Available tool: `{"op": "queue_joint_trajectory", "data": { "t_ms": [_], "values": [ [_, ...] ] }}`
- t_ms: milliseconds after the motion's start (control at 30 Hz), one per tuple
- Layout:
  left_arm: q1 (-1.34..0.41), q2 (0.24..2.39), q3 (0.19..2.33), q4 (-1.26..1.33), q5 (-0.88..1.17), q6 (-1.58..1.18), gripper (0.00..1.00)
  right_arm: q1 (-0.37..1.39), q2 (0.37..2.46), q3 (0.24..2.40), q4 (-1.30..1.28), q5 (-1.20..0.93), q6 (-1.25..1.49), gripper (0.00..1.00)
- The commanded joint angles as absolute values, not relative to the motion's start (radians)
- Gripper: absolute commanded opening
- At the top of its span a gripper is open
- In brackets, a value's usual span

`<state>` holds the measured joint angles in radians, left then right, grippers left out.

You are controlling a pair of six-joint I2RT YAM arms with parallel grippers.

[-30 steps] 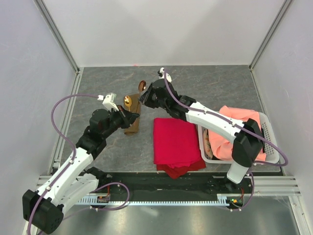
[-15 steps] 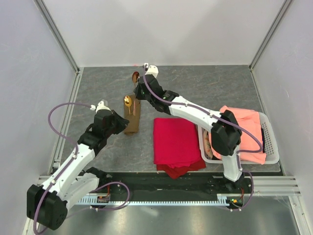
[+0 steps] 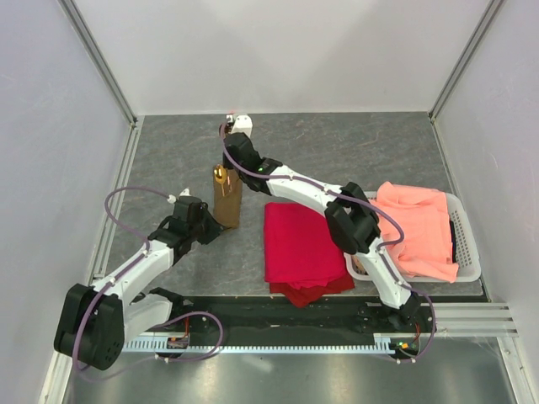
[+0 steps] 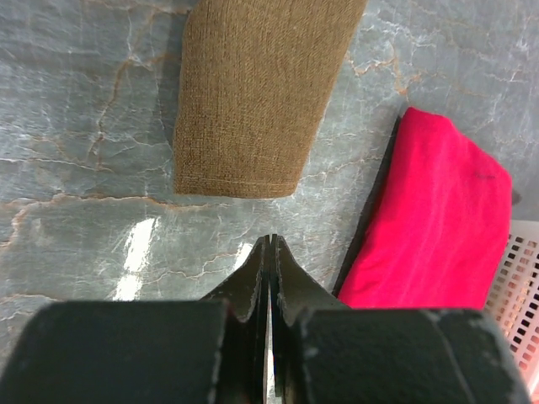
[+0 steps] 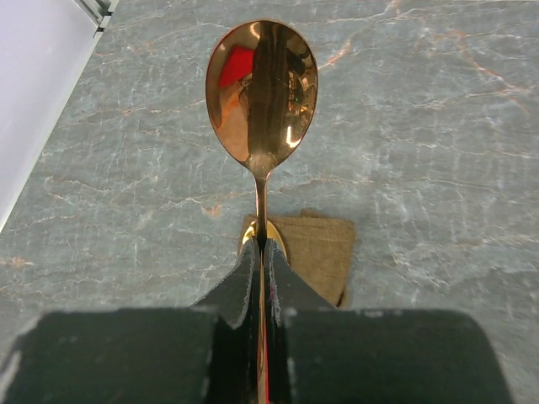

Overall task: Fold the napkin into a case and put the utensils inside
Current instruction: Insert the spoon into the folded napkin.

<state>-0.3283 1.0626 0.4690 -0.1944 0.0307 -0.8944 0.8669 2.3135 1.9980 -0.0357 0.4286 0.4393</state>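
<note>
Where the left arm reaches in from the near left corner, we see the left gripper [image 4: 268, 244] with its two black fingers pressed flat together and nothing between them. Its tips sit just short of the case [image 4: 261, 93] and apart from it. They are held just clear of the grey marbled table [image 3: 379, 151]. The case is a narrow pocket of olive-brown fabric standing upright on the table, left of centre, with its lower edge folded square. At its top end, the rounded gold tip of one utensil [image 3: 219, 174] pokes out of the opening. Over that top end we find the right gripper [image 5: 261, 248], its arm stretched across from the right side of the table. Its fingers are closed tight on the thin handle of the gold spoon [image 5: 261, 88]. The spoon's shiny bowl stands out beyond the fingertips and is clear of the fabric, with bare table behind it. From the right wrist view the mouth of the case shows just behind the fingers. To the right of the case and near it, the red cloth [image 3: 299, 244] lies folded on the table. Further right stands the white plastic basket [image 3: 467, 244], with the salmon-orange cloth [image 3: 413, 227] heaped in it and hanging over its far rim.
</note>
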Motion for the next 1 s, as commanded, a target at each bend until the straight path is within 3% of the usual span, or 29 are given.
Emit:
{"op": "queue_joint_trajectory", "data": {
  "t_ms": [0,967],
  "values": [
    [-0.325,1.08,0.437,-0.109,0.057,-0.927,0.02,0.862,2.371,2.097,0.034,0.451,0.419,0.0],
    [-0.324,1.183,0.387,-0.005,0.077,-0.93,0.02,0.85,2.5,2.186,0.046,0.462,0.388,0.0]
  ]
}}
